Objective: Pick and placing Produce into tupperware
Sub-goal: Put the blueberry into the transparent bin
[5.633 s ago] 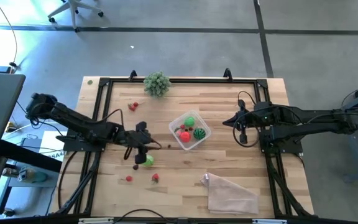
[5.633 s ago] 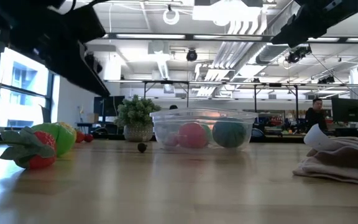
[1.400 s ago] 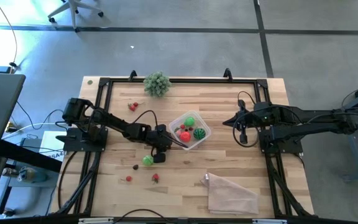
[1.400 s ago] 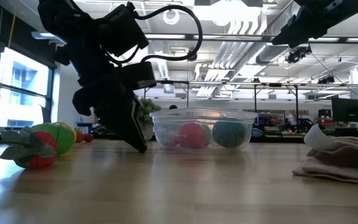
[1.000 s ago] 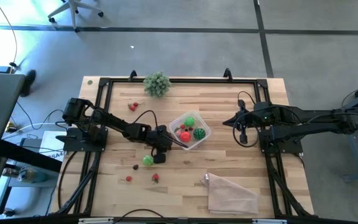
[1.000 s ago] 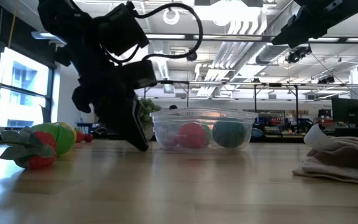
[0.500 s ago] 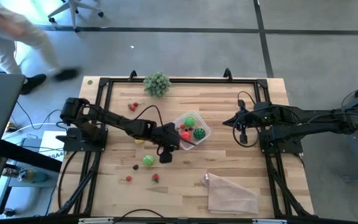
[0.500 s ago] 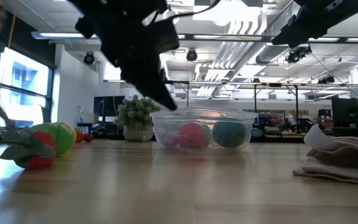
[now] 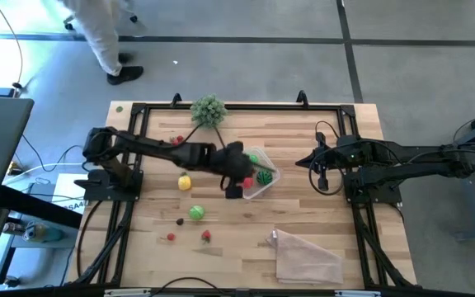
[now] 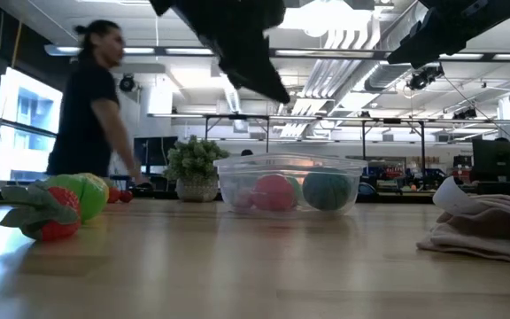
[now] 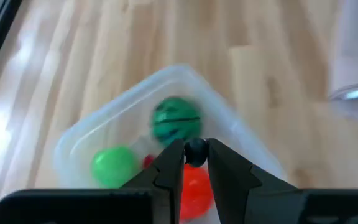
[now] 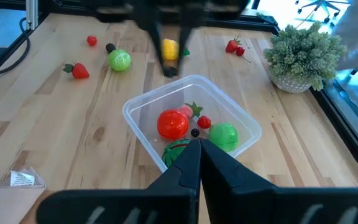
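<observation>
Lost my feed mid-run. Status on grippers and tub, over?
Left gripper over the tupperware, shut on a small dark berry. Right gripper shut, waiting at the table's right. Tub holds green ball, melon, red fruit. Nothing blocking.

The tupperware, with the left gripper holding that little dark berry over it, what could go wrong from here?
1. The left gripper pinches the dark berry only at its fingertips; being tiny and round, it might slip out early.
2. The tupperware already holds a red fruit, a green ball and a striped melon ball; a dropped berry could bounce off them onto the table.
3. The tub looks light; a lowering gripper might nudge it.
</observation>
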Motion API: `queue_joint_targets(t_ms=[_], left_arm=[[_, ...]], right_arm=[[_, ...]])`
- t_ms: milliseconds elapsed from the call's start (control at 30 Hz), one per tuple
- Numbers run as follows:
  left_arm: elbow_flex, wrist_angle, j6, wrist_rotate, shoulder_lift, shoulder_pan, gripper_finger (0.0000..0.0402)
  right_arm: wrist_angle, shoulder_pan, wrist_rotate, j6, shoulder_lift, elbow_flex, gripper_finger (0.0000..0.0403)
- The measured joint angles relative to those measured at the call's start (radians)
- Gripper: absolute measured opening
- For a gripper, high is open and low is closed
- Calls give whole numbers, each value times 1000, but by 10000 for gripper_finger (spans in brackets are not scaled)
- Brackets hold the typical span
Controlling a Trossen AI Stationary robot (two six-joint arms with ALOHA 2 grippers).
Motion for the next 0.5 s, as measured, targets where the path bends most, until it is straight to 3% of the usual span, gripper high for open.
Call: queue_joint_targets(t_ms=[267,500], left_arm=[[-1,-114,-29,68,95,130,60],[0,-113,-29,123,174,161,60]], right_arm=[[-3,0,0,0,0,0,0],[-3,0,0,0,0,0,0]])
